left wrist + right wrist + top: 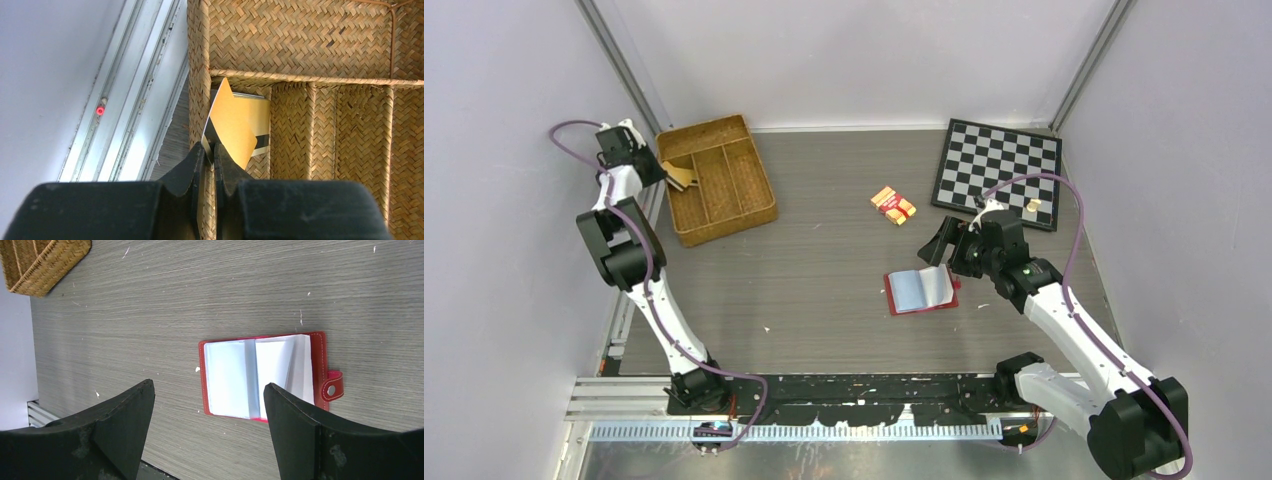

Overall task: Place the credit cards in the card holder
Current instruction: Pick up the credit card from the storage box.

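Left fingers (212,152): pinched together on the dark-striped corner of the top card, at the far left corner of the counter (824,300) and over the tray.
Top card (232,125): orange-yellow and turned at an angle, with one corner pointing at the tray's cross divider. It sits in the tray's narrow left compartment, close against the left wall.
Lower card (261,117): the same colour, with a dark stripe along one edge. It lies under the top card in the same compartment, with a pale card edge just showing behind it.
Tray (300,30): brown wicker with dividers, set at the counter's far left corner.
Right fingers (946,250): spread wide and holding nothing, poised above the holder's far edge.
Holder (260,375): red and lying open on the counter, right of the middle and somewhat toward the near edge. Its clear bluish sleeves face up and its snap tab sticks out at one side. No card can be seen in the sleeves.
Pack (893,204): orange with red bands, on the counter between the holder and the far edge, well apart from both.
Chessboard (999,170): at the counter's far right corner, with a small tan piece (1033,206) near its right edge.
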Robot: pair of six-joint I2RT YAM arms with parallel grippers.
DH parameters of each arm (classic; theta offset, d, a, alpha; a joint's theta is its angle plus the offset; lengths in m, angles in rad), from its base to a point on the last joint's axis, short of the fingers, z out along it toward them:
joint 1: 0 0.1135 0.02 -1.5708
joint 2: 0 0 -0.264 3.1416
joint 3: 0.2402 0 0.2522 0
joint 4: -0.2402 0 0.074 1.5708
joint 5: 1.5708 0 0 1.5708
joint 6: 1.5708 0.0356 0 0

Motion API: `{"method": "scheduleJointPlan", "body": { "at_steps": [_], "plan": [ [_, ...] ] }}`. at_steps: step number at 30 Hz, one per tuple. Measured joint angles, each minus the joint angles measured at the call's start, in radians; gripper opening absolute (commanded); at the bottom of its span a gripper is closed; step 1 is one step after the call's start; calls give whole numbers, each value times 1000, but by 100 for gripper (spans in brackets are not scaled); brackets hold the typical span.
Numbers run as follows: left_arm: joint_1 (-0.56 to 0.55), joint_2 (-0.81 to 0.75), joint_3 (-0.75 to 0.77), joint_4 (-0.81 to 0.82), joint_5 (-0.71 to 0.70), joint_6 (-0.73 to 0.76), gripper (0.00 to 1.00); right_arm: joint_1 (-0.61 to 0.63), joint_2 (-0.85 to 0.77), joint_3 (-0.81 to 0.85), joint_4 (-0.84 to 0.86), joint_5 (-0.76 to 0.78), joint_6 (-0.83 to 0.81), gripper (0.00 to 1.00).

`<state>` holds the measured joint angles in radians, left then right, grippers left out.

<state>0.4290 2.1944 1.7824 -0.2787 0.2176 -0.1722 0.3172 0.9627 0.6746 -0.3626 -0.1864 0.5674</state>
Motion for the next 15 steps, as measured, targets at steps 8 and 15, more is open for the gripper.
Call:
{"method": "scheduleJointPlan", "body": {
  "at_steps": [8,15],
  "plan": [
    [6,-6,-24,11,5,-6,10,0,0,-5,1,-10,0,85],
    [25,-6,-46,31,31,-30,16,0,0,-5,1,-18,0,85]
  ]
}}
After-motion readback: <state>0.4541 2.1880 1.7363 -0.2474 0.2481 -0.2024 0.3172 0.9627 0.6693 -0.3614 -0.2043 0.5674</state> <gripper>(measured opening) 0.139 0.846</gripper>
